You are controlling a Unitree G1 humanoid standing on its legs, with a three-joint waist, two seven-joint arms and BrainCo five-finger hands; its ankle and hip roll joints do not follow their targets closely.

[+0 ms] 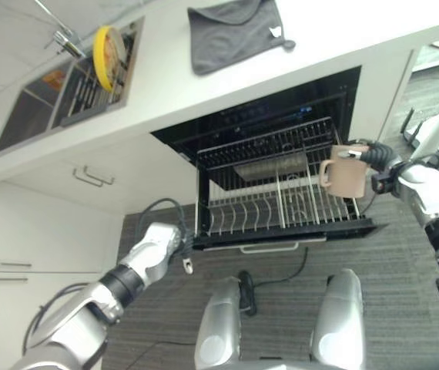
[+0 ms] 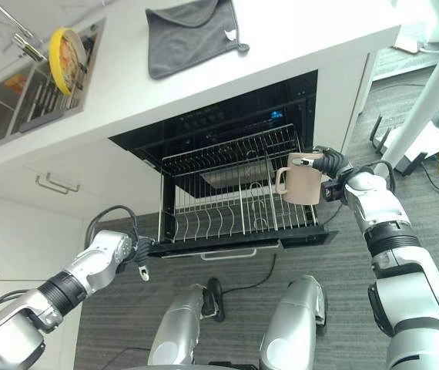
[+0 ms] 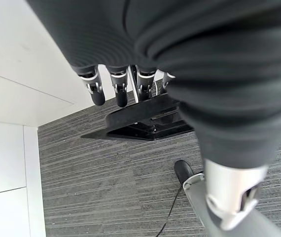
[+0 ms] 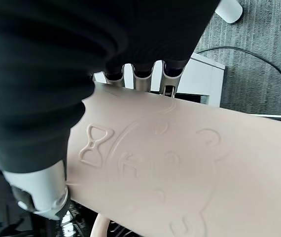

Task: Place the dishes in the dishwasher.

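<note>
Gripping a stiff, breakable pink mug [image 1: 346, 171] by its body at right, the right robot hand [image 1: 375, 156] nears the rack [image 1: 277, 181]; left robot hand [image 3: 118, 86] hangs slack.

No legible text (none anywhere)

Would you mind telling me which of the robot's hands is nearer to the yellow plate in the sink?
The left hand. It sits by the pulled-out dishwasher rack's left corner, below the yellow plate. The right hand holds the beige mug over the rack's right side.
</note>
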